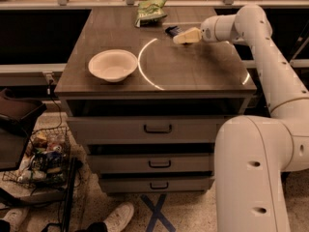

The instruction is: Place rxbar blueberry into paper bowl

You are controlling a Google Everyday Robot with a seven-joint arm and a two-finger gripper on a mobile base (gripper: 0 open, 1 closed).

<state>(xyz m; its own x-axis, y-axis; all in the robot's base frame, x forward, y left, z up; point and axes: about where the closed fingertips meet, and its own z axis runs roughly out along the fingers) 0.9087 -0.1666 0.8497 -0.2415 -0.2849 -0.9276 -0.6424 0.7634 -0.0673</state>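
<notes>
Just off end effector (178, 37) tip sits rxbar blueberry (171, 31), tbl (193, 69) rear.

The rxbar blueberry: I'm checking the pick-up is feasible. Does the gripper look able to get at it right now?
Probably yes. The gripper is at the back right of the table, right at the rxbar blueberry, with nothing between them. The green snack bag lies apart, farther back and left.

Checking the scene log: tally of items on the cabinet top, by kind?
Bowl: 1
Snack bag: 1
Snack bar: 1
Total: 3
Gripper is at the snack bar, back right.
</notes>
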